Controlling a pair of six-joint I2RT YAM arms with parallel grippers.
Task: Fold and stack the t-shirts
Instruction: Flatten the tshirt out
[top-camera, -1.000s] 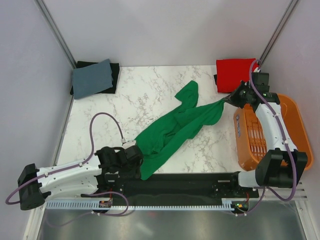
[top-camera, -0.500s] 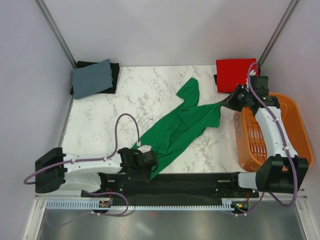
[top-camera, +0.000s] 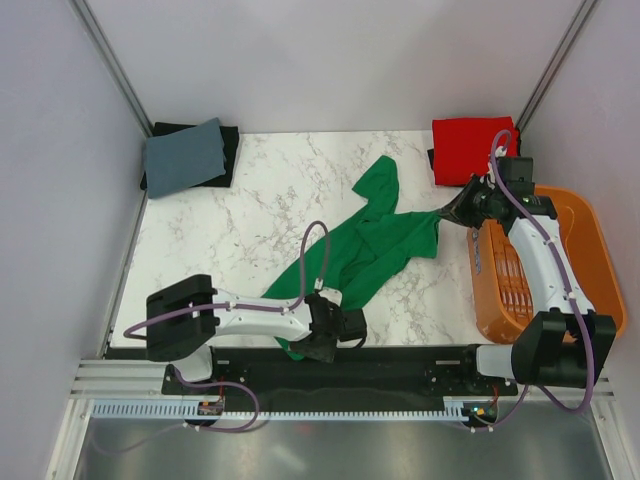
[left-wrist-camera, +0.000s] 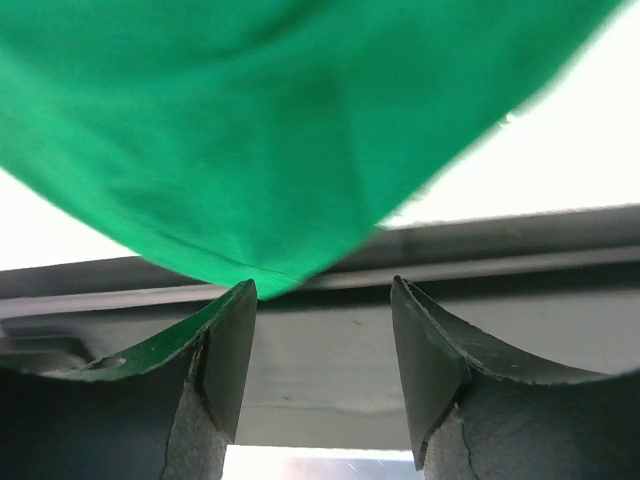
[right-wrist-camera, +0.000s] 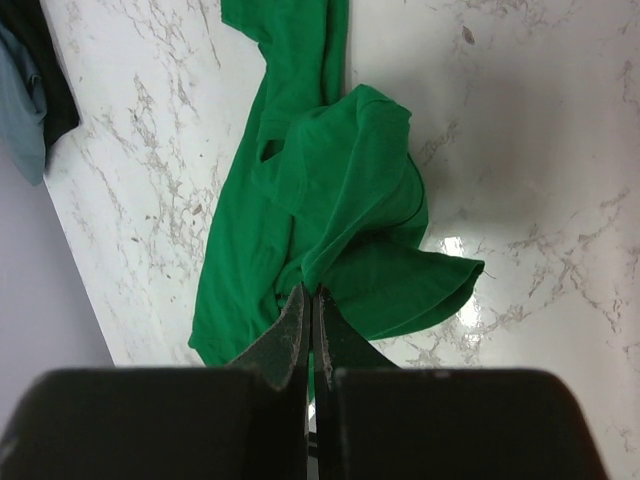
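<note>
The green t-shirt (top-camera: 370, 245) is soft, light and limp, lying crumpled diagonally across the table (top-camera: 250, 200), so hem corners look best for holding. The right gripper (right-wrist-camera: 310, 295) is closed on 1 far edge; the left gripper (left-wrist-camera: 321, 285) stands open at the near hem, holding nothing.

Left arm (top-camera: 255, 310): white shells on the links, black blocks at the joints, black boxy end housing.
Right arm (top-camera: 541, 262): white shells, black joints, rounded black elbow housing.
Cables (top-camera: 316, 252): thin, purple, one looping off each arm.
Left gripper (left-wrist-camera: 321, 285): dark fingers, scooped inner faces, rough grainy lower parts.
Right gripper (right-wrist-camera: 312, 292): dark fingers tapering to thin blades, black blocky body.
</note>
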